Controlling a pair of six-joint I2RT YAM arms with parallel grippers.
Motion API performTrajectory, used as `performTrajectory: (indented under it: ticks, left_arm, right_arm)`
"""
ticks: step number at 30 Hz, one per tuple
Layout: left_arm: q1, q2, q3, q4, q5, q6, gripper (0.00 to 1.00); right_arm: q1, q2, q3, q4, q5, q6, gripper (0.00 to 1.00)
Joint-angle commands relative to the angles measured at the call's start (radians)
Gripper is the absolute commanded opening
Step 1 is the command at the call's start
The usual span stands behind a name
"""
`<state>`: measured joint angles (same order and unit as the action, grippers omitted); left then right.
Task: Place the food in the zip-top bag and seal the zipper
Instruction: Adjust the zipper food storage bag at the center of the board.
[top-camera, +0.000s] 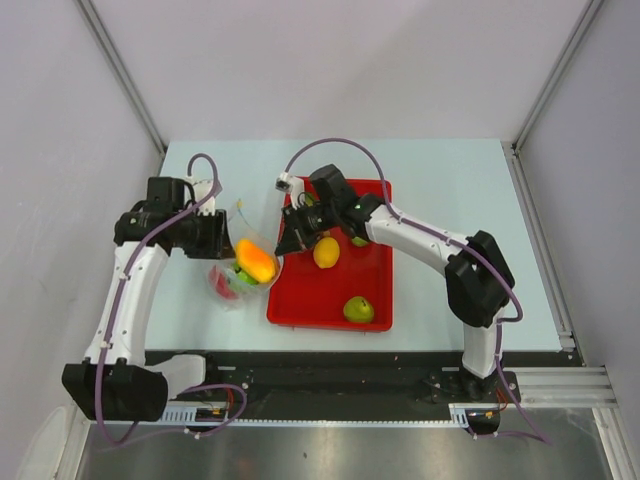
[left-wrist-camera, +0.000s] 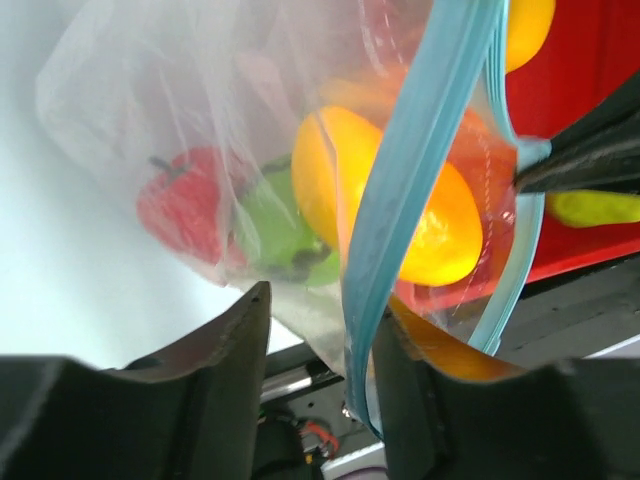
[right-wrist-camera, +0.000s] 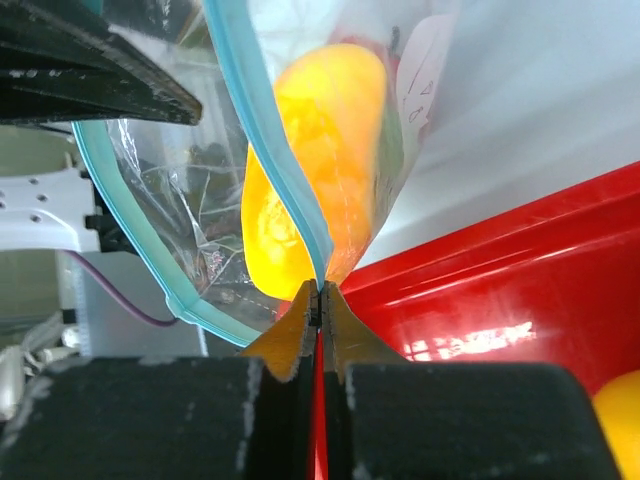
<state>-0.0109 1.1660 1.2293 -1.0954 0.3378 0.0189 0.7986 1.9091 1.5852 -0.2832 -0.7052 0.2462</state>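
Zip-top bag (top-camera: 232, 290), made of clear, crinkled film, is over the pale table (top-camera: 450, 180) just left of the red tray (top-camera: 305, 300), between the two arms. Its mouth gapes. The zipper (left-wrist-camera: 420, 150), a smooth light-blue strip, splits into two lips that bow apart. Inside, a glossy orange-yellow mango (left-wrist-camera: 430, 215) fills the part nearest the mouth. A green round fruit (left-wrist-camera: 265, 220) and a red piece (left-wrist-camera: 180, 215) lie deeper in, blurred by the film.

The right jaws are pressed tight on one lip of the zipper. The strip runs straight into their tips, the mango is just behind it, and the tray's shiny wall is just beside them. The left jaws stand a little apart. The other lip and a fold of film pass through the gap, with the strip lying against one finger. I cannot tell whether they clamp it.

The tray is hard, glossy plastic with a raised rim. On it a yellow lemon (top-camera: 326, 252) lies near the right jaws, and a second green fruit (top-camera: 359, 309) lies by the near rim, well apart from the lemon.
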Motion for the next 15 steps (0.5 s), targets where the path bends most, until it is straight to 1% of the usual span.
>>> performTrajectory:
  ticks: [1,2,4,5,7,9,12,13,15]
  left_arm:
    - [-0.001,-0.035,0.090,-0.081,-0.069,0.102,0.44]
    - [-0.001,-0.031,0.125,-0.113,-0.068,0.121,0.40]
    - [-0.003,-0.019,0.156,-0.142,-0.072,0.166,0.35]
    - [-0.003,-0.016,0.176,-0.161,-0.083,0.173,0.29]
    - [-0.001,-0.012,0.186,-0.170,-0.106,0.190,0.24]
    - [-0.001,-0.011,0.191,-0.175,-0.124,0.196,0.24]
    - [0.000,-0.009,0.187,-0.175,-0.149,0.211,0.37]
    - [0.002,-0.006,0.185,-0.173,-0.146,0.214,0.48]
    - [0.003,-0.005,0.185,-0.175,-0.146,0.214,0.56]
  right_arm:
    - [-0.002,-0.056,0.084,0.076,-0.046,0.108,0.00]
    - [-0.004,-0.061,0.097,0.084,-0.054,0.138,0.00]
    - [-0.002,-0.064,0.130,0.131,-0.083,0.241,0.00]
    - [-0.001,-0.068,0.136,0.150,-0.091,0.267,0.00]
    - [0.004,-0.065,0.140,0.174,-0.106,0.326,0.00]
    - [0.004,-0.053,0.139,0.176,-0.109,0.335,0.00]
    - [-0.024,-0.032,0.119,0.205,-0.112,0.381,0.00]
    - [-0.029,-0.028,0.114,0.213,-0.112,0.402,0.00]
    - [-0.042,-0.021,0.102,0.234,-0.114,0.415,0.00]
